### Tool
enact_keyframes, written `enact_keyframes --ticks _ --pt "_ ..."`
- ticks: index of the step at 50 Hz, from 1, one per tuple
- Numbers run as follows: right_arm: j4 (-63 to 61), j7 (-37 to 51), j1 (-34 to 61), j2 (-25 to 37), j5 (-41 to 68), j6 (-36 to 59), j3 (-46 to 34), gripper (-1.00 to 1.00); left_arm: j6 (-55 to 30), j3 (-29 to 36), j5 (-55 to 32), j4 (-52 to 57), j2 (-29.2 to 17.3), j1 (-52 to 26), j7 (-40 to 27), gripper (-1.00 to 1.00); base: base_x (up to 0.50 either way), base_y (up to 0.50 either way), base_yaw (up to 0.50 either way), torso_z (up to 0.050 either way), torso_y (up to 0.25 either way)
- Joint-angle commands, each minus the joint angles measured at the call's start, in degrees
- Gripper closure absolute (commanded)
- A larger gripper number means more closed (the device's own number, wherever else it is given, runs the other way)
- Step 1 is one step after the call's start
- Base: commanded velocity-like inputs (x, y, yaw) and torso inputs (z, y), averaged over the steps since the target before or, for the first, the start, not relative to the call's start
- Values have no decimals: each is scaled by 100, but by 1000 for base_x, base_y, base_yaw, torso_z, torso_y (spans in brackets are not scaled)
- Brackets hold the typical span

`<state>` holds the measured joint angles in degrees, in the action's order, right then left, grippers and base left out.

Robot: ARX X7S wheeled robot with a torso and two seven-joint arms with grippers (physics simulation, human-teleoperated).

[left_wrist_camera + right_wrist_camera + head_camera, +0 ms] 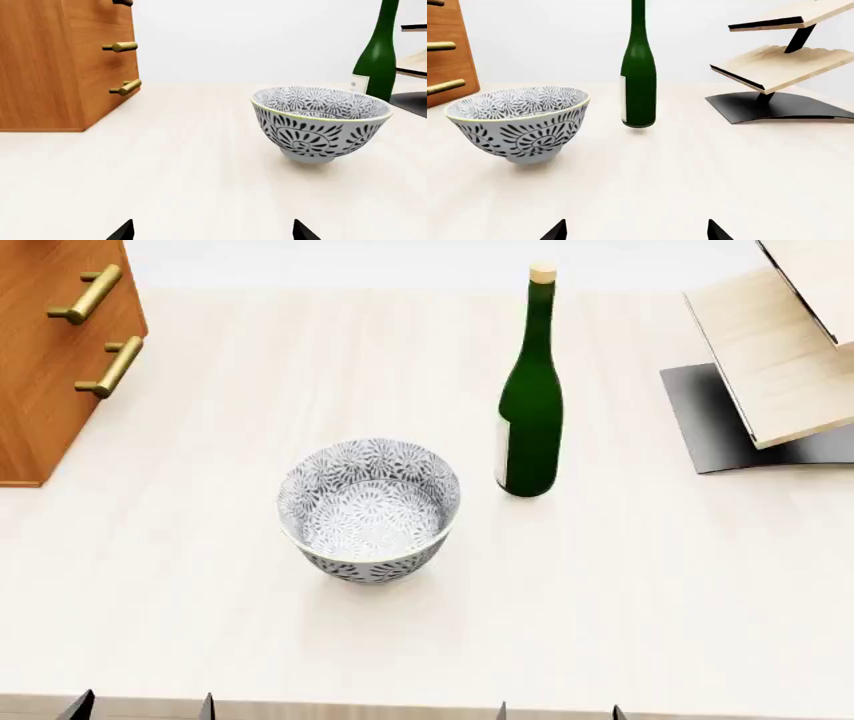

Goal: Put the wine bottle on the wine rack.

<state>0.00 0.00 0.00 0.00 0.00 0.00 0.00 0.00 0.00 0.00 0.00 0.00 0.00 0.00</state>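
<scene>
Left gripper (213, 231) spread, holding nothing, low at the near table (667, 620) edge facing the patterned bowl (370, 508). Wine bottle (531, 410) upright just beyond and right of the bowl, untouched. Right gripper (636, 231) also spread and empty, bottle dead ahead. Wine rack (787, 350) at far right, 2 slanted boards.

Risks: tall bottle may topple if nudged high; a low reach could clip the bowl.
</scene>
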Motion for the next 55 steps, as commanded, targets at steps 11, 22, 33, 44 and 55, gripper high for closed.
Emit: enact_keyframes --ticks 11,22,33,44,55 --pt "139 397 35 338 282 -56 -422 -100 53 350 -226 -15 -273 17 -325 -100 0 0 0 0 0" --pt "-65 502 -56 443 335 -167 -526 -100 44 472 -264 201 -385 101 -496 -100 0 0 0 0 0" --pt "-1007 595 -304 575 509 154 -550 -100 -128 588 -259 892 -505 336 -633 -100 0 0 0 0 0" --pt "-2104 653 -670 743 723 368 -563 -100 -233 607 -363 1960 -637 743 -751 -100 0 0 0 0 0" --pt "-3191 715 -1120 892 942 286 -507 -100 -88 575 -386 2965 -764 1166 -929 -100 0 0 0 0 0"
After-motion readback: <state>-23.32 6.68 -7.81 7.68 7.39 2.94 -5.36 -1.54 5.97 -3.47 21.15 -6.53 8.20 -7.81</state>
